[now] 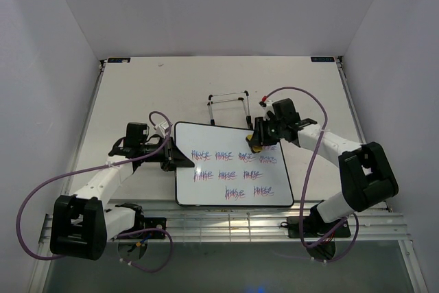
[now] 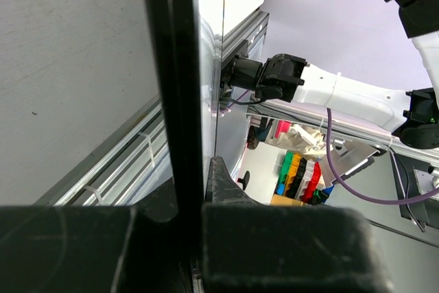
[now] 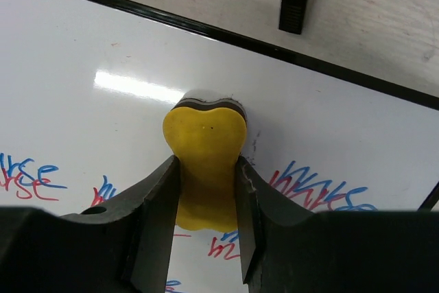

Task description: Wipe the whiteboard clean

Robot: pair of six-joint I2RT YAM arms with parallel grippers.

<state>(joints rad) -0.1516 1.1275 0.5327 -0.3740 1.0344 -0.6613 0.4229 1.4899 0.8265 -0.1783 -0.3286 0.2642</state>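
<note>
My right gripper (image 3: 207,169) pinching yellow eraser (image 3: 204,132), pad pressed on whiteboard (image 1: 206,138) near 1 o'clock, among red-blue scribbles (image 1: 236,173). My left gripper (image 1: 171,156) clamped on board's 9 o'clock edge.

I see the whiteboard (image 1: 232,165) on the bench (image 1: 137,94), tilted, its left edge held up: black rounded frame, glossy white face, three rows of red-blue scribbles, and the far strip (image 3: 103,46) blank.
</note>
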